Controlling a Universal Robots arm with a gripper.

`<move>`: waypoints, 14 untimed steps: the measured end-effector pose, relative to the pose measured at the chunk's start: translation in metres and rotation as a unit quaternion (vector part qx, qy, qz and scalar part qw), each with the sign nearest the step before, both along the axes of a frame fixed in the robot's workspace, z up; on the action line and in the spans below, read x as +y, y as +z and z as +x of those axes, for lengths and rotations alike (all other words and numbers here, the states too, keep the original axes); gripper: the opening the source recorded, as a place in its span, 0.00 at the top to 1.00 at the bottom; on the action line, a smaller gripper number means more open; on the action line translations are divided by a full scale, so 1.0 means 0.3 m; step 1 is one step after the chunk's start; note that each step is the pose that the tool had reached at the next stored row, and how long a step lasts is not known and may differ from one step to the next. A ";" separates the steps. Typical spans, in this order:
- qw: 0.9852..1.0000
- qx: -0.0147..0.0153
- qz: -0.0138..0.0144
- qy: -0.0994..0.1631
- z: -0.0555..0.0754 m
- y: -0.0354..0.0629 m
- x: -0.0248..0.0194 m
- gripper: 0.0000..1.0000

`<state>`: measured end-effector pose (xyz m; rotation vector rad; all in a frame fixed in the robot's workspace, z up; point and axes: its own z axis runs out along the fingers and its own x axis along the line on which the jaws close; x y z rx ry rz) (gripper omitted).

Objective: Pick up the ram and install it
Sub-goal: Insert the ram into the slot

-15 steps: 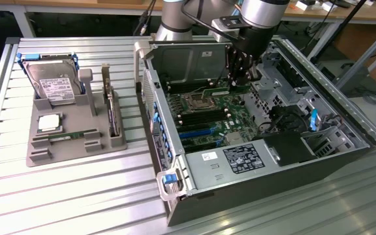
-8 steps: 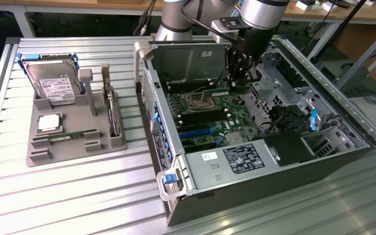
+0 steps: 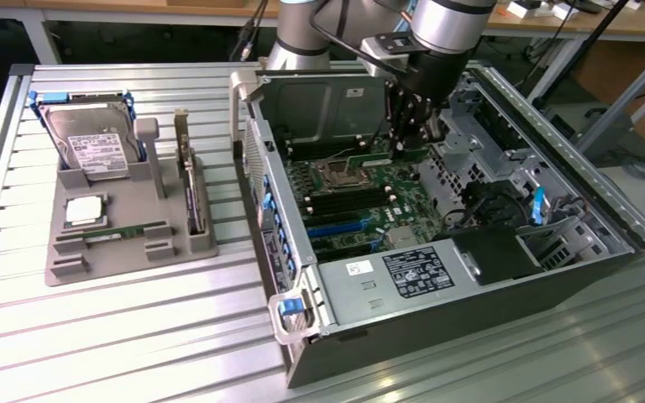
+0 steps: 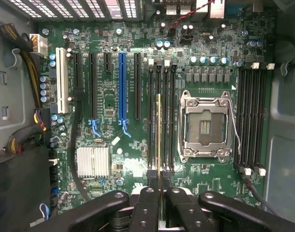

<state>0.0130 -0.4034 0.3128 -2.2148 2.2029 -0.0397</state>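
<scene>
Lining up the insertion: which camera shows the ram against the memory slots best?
The wrist view: the ram runs edge-on from the fingers, parallel to the black memory slots. The exterior view catches a short green stretch of it.

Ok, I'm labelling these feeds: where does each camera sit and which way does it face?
Exterior view: off the arm, above the table, looking down into the open computer case; the arm and gripper show.
Wrist view: on the wrist, looking down at the motherboard; gripper fingers clamp the ram.
Shared: gripper, ram, motherboard.

Bright, even light; soft shadows
</scene>
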 end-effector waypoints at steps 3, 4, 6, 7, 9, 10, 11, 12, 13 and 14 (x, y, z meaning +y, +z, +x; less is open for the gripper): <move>1.000 0.000 0.000 0.000 0.000 -0.007 0.000 0.87; 1.000 0.000 0.000 0.000 0.000 -0.009 0.000 0.87; 1.000 0.000 0.000 0.000 0.000 -0.014 0.000 0.87; 1.000 0.000 0.000 0.000 0.000 -0.018 0.000 0.87; 1.000 0.000 0.000 0.000 0.000 -0.023 0.000 0.87; 1.000 0.000 0.000 0.000 0.000 -0.026 0.000 0.87; 1.000 0.000 0.000 0.000 0.000 -0.029 0.000 0.87; 1.000 0.000 0.000 0.000 0.000 -0.031 0.000 0.87; 1.000 0.000 0.000 0.000 0.000 -0.034 0.000 0.87; 1.000 0.000 0.000 0.000 0.000 -0.038 0.000 0.87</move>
